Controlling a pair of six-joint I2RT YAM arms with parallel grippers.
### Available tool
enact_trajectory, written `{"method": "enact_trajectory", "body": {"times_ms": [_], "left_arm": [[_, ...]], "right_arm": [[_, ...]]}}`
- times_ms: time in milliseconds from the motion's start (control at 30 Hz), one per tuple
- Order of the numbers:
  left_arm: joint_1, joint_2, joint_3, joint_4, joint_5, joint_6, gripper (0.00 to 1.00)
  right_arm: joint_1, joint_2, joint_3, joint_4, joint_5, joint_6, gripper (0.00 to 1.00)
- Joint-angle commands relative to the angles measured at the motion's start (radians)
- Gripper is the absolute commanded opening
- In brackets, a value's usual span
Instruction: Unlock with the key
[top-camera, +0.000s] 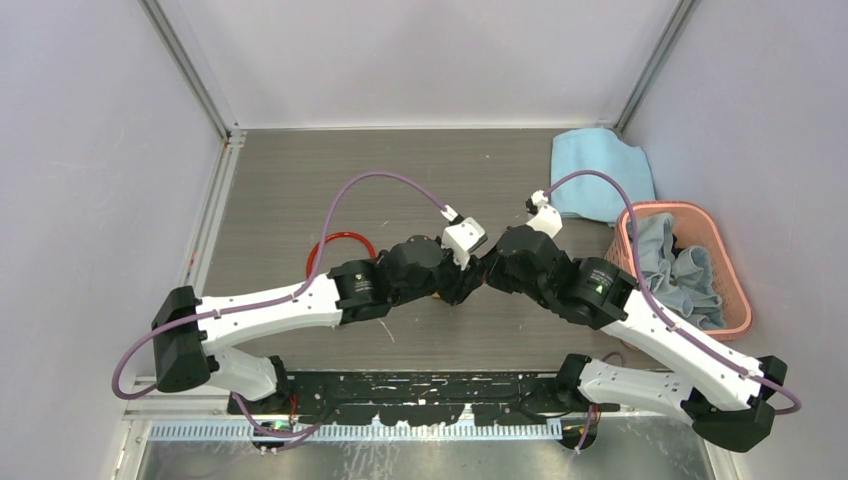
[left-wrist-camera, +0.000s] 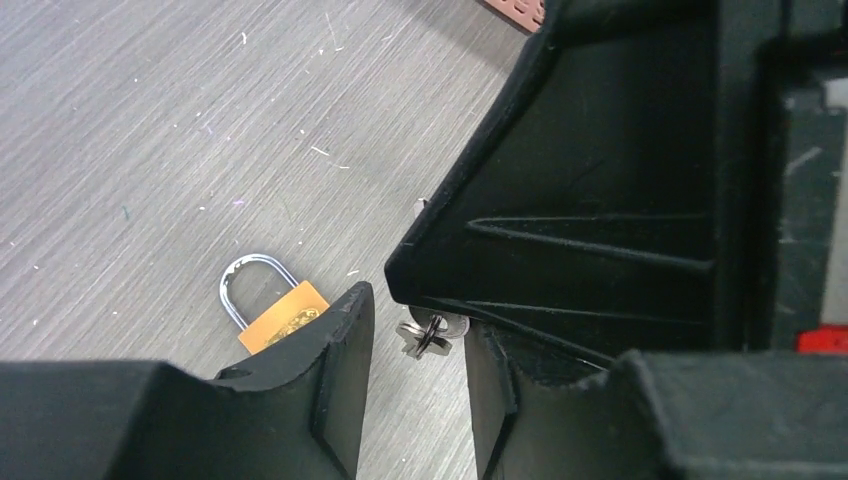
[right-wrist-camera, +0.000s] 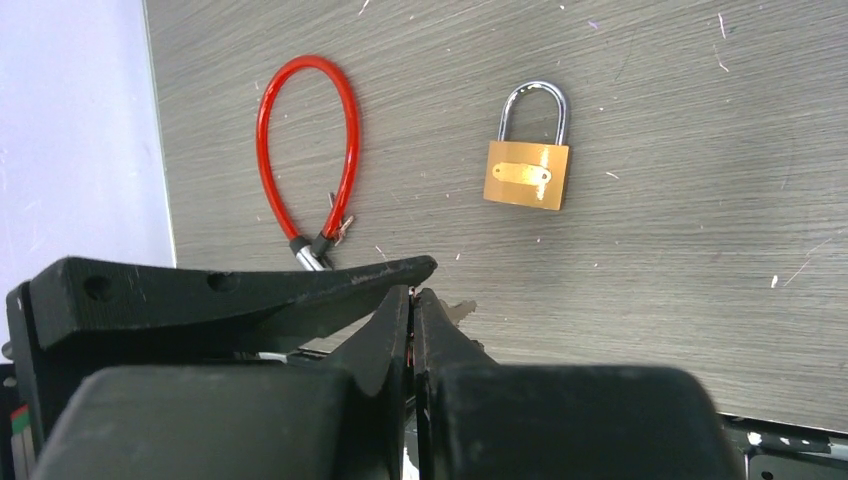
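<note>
From above, the left arm and the right arm are seen meeting tip to tip over the middle of the grey counter. A red cable lock lies just behind the left arm, and a blue cloth and a pink basket filled with cloths are set at the far right. In the left wrist view, the left gripper is shown spread, and the key is found in the gap between its fingers, right against the lower edge of the right arm's black tip. A brass padlock lies flat on the counter just beyond, its body partly covered by one finger. In the right wrist view, the right gripper is seen pressed together on the key, which is almost wholly hidden there. A finger of the left gripper is crossed in front of it, and the padlock and the cable lock are laid apart on the counter beyond.
</note>
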Motion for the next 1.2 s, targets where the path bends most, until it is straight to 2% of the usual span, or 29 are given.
{"method": "enact_trajectory", "body": {"times_ms": [0,200,500,833,967,1033,1167], "left_arm": [[-0.008,-0.022,0.015,0.093,-0.054,0.022,0.36],[-0.011,-0.039,-0.015,0.142,-0.071,0.026,0.01],[-0.013,-0.077,-0.062,0.180,-0.051,0.023,0.00],[-0.013,-0.130,-0.105,0.207,0.001,-0.013,0.00],[-0.012,-0.156,-0.121,0.219,0.045,-0.038,0.00],[-0.005,-0.177,-0.134,0.237,0.095,-0.061,0.00],[0.030,-0.223,-0.152,0.261,0.258,-0.128,0.00]], "right_arm": [[0.014,0.001,0.041,0.007,0.047,0.038,0.01],[0.015,0.005,0.043,0.006,0.042,0.066,0.01],[0.016,-0.002,0.034,0.012,0.054,0.074,0.03],[0.016,-0.043,0.025,0.057,0.050,0.003,0.49],[0.016,-0.096,0.007,0.135,0.025,-0.141,0.68],[0.015,-0.142,-0.024,0.203,-0.007,-0.231,0.71],[0.014,-0.256,-0.109,0.338,-0.152,-0.387,0.71]]}}
